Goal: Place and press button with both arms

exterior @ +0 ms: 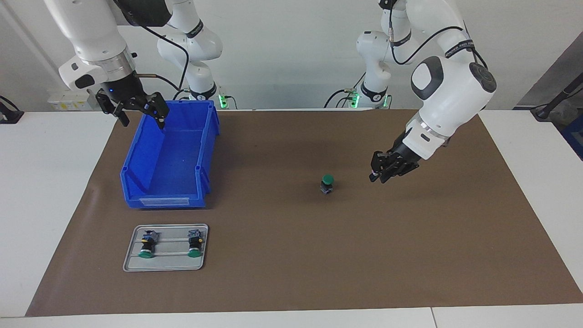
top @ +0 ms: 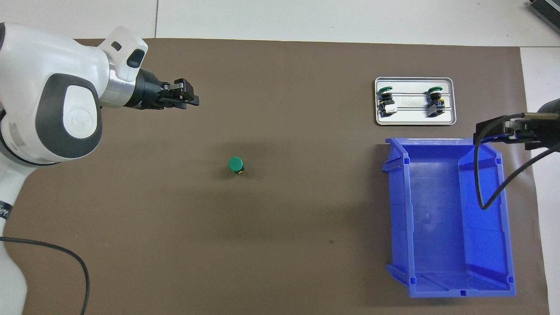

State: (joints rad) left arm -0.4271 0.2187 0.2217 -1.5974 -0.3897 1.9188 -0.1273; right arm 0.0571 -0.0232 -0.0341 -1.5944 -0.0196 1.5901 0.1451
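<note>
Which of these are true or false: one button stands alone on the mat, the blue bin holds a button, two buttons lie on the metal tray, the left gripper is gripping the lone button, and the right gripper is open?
1. One button stands alone on the brown mat: true.
2. The blue bin holds a button: false, it is empty.
3. Two buttons lie on the metal tray: true.
4. The left gripper is gripping the lone button: false, it is in the air beside the button, apart from it.
5. The right gripper is open: true, above the bin's rim.
</note>
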